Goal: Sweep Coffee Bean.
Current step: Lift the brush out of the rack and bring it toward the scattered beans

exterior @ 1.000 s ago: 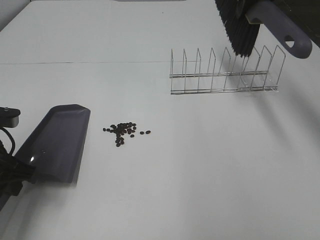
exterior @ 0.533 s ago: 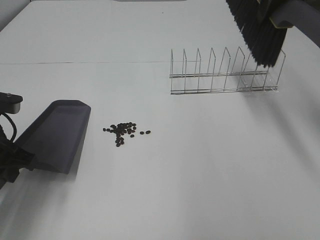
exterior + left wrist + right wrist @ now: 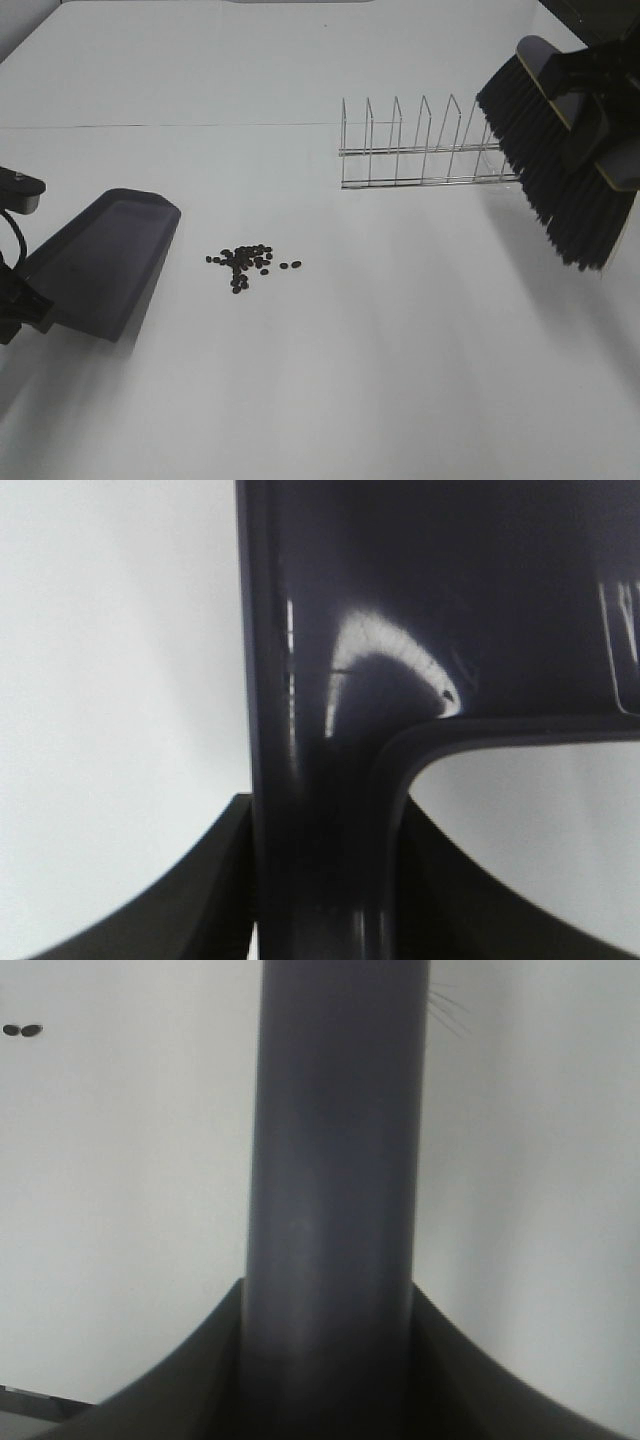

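Right tool (image 3: 328,1360) high — brush (image 3: 555,180) aslant

A white tabletop (image 3: 400,350) fills the frame. A loose cluster of coffee beans (image 3: 245,262) lies left of centre, and a wire rack (image 3: 420,152) stands at the upper right, well apart from them.

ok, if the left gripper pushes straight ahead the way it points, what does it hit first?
Likely the coffee beans. The left gripper carries the dustpan lip-first toward them, with only table between. The pan looks lifted, so it might pass over them instead.
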